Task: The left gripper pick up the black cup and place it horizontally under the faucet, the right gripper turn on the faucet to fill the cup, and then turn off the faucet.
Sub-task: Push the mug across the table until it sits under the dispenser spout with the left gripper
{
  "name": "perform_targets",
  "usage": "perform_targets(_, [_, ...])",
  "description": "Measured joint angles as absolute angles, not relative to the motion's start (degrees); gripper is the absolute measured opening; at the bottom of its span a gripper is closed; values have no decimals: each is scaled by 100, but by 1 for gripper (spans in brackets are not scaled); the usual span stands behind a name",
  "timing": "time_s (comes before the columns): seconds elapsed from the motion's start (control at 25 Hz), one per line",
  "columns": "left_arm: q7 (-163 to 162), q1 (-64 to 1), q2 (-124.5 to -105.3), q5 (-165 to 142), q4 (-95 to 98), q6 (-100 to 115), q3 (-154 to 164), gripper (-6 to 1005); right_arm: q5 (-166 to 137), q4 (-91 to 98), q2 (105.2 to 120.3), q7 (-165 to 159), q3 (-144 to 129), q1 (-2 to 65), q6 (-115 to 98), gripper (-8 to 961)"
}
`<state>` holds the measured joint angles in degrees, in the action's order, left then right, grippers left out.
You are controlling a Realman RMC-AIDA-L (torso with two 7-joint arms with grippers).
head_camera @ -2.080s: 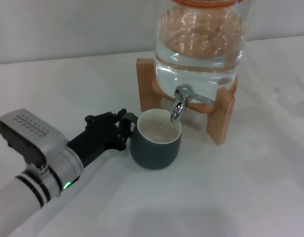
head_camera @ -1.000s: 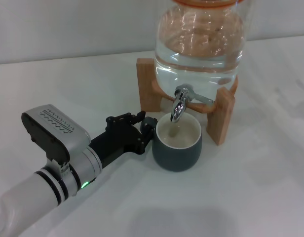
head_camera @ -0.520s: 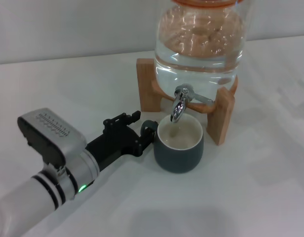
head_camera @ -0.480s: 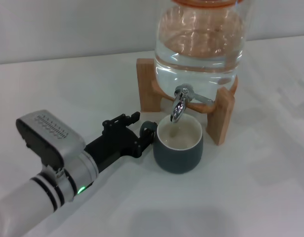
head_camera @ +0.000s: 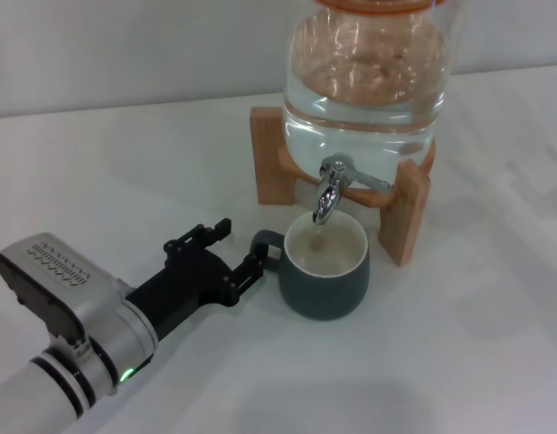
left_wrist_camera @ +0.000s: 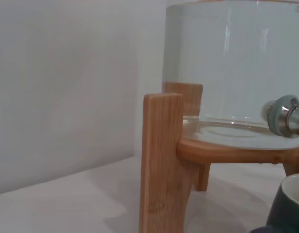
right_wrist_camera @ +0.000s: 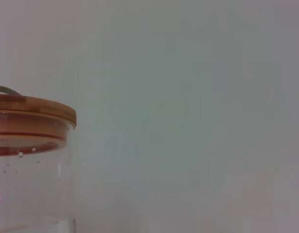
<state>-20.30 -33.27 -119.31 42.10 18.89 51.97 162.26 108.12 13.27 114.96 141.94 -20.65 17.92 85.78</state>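
Observation:
The black cup (head_camera: 325, 271) stands upright on the white table, its cream inside directly under the spout of the chrome faucet (head_camera: 330, 188). The cup's handle (head_camera: 263, 244) points toward my left gripper (head_camera: 242, 242), which is open; its fingertips are just short of the handle and hold nothing. The faucet is fixed to the clear water jar (head_camera: 369, 81) on its wooden stand (head_camera: 271, 154). The left wrist view shows the stand (left_wrist_camera: 161, 160), the faucet (left_wrist_camera: 285, 114) and the cup's rim (left_wrist_camera: 291, 204). The right gripper is out of view.
The right wrist view shows the jar's wooden lid (right_wrist_camera: 33, 109) against a plain wall. The white table (head_camera: 459, 362) runs in front of and to the right of the cup. The left arm's silver-grey body (head_camera: 70, 307) lies at the near left.
The left gripper carried the cup right to under the spout, then opened, let go of the handle and drew back to the near left. The cup stays under the spout.

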Motion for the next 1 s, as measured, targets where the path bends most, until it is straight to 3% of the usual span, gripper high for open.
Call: perform_targets(1.0, [-2021,-3203,-11944,3972,1885,5350,16265,607,10810,1330,11488,14195,-2065,1815,8573,723])
